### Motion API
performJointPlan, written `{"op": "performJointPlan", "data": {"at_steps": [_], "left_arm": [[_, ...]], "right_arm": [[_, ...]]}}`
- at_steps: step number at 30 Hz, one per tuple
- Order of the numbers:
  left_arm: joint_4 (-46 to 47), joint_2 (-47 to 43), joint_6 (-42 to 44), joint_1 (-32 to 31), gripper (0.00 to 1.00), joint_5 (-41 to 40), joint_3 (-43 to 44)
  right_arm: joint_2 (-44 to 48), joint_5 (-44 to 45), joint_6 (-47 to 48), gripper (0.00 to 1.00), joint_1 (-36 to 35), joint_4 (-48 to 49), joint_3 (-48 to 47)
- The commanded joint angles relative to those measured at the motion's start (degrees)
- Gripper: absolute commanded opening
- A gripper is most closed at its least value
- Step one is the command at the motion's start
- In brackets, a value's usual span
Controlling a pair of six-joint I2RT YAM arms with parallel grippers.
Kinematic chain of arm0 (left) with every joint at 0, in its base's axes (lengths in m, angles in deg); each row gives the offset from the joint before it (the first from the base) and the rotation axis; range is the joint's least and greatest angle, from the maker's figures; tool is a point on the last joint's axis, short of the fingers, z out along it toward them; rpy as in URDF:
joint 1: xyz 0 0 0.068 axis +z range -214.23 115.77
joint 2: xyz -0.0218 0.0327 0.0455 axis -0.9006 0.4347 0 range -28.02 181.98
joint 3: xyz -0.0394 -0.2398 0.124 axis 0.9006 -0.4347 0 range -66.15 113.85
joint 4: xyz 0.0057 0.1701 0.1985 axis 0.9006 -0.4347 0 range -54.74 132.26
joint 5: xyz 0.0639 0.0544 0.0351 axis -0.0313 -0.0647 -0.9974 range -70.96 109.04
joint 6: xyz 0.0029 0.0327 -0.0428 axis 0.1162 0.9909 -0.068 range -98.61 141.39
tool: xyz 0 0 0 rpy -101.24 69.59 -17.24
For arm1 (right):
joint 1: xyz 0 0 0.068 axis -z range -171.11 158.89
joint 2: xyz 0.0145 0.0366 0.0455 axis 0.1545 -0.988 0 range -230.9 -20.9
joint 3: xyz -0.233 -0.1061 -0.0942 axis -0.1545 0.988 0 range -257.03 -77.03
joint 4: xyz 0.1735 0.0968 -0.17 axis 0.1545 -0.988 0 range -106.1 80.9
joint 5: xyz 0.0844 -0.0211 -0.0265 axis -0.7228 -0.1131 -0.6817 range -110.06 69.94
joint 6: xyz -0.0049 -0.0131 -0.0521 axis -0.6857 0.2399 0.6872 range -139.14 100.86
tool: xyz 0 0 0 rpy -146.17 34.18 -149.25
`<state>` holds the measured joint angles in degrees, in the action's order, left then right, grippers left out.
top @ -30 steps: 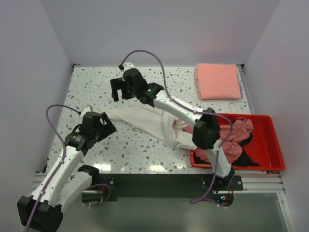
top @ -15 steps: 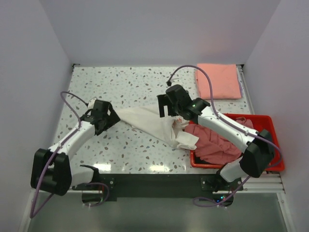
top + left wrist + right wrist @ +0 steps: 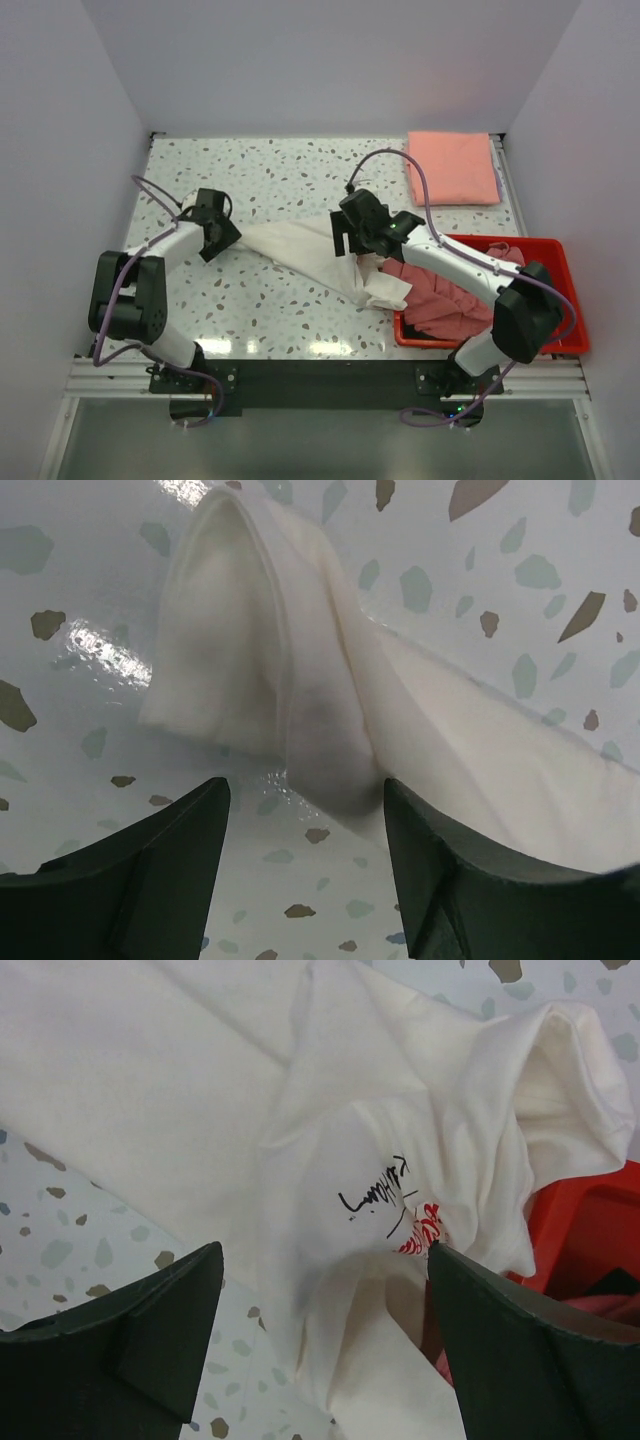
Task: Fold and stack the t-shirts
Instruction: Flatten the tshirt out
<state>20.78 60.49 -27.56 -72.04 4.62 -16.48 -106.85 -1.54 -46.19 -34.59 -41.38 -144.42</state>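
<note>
A speckled table (image 3: 290,170) is seen. Across its middle a white t-shirt (image 3: 300,250) is laid crumpled, and its right end lies over the left rim of the red bin (image 3: 565,290). In that bin, at the table's near right, a dusty-pink t-shirt (image 3: 440,295) is heaped. A salmon-pink t-shirt (image 3: 452,168) is laid folded at the far right corner. The left gripper (image 3: 305,810) is held low at the white shirt's left tip, jaws apart, with the folded cloth end between them. The right gripper (image 3: 325,1270) is held over the printed part, jaws apart, nothing clamped.

Left claw (image 3: 305,798), right claw (image 3: 325,1260) seemingly nearer t-shirt (image 3: 298,250)
</note>
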Motion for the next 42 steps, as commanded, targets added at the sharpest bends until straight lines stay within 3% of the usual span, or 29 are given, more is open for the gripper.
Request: {"op": "performJointPlan", "data": {"at_steps": [1, 3, 4, 6, 7, 8, 10, 13, 18, 27, 37, 42], "left_arm": [[1.87, 2.45, 0.34, 1.04, 0.67, -1.23, 2.62], [1.79, 2.98, 0.43, 1.22, 0.52, -0.79, 2.89], [1.79, 3.33, 0.43, 1.31, 0.4, -0.62, 3.06], [1.96, 3.16, 0.61, 1.48, 0.27, -0.61, 3.06], [1.88, 2.99, 0.7, 1.4, 0.19, -0.7, 3.06], [1.87, 2.9, 0.78, 1.48, 0.04, -0.7, 3.24], [1.87, 2.37, 1.31, 1.75, 0.0, -0.79, 3.59], [1.52, 0.62, 1.92, 1.84, 0.0, -1.4, 3.77], [1.87, -6.23, 3.15, 1.84, 0.0, -5.09, 2.63], [0.56, -28.2, 1.84, 1.84, 0.0, -8.08, 0.34], [-10.07, -47.71, 0.69, 1.84, 0.0, -23.45, 19.12], [-13.06, -49.66, 3.42, 1.75, 0.0, -27.68, 28.89]], "right_arm": [[-2.19, 0.11, -2.39, 0.86, -0.02, 1.77, -0.46], [-3.43, -0.59, -2.48, 0.83, 0.07, 3.43, -0.28], [-4.56, -0.59, -2.48, 0.73, 0.07, 3.53, -0.45], [-5.89, 1.41, -2.57, 0.57, -0.02, 3.36, -1.15], [-6.5, 2.56, -2.83, 0.44, 0.07, 3.18, -1.25], [-7.2, 3.53, -2.92, 0.37, -0.02, 3.09, -1.42], [-7.65, 5.72, -3.01, 0.18, -0.02, 2.74, -1.51], [-6.6, 6.26, -2.66, 0.05, -0.02, 2.91, -1.51], [0.76, 6.7, -0.56, 0.0, -0.02, 4.67, -2.12], [18.09, 7.22, 3.22, 0.0, -0.02, 7.4, -3.26], [30.14, 6.53, 10.61, 0.0, 0.07, 9.33, -12.4], [31.37, -2.25, 11.93, 0.0, 0.07, 8.28, -19.16]]}}
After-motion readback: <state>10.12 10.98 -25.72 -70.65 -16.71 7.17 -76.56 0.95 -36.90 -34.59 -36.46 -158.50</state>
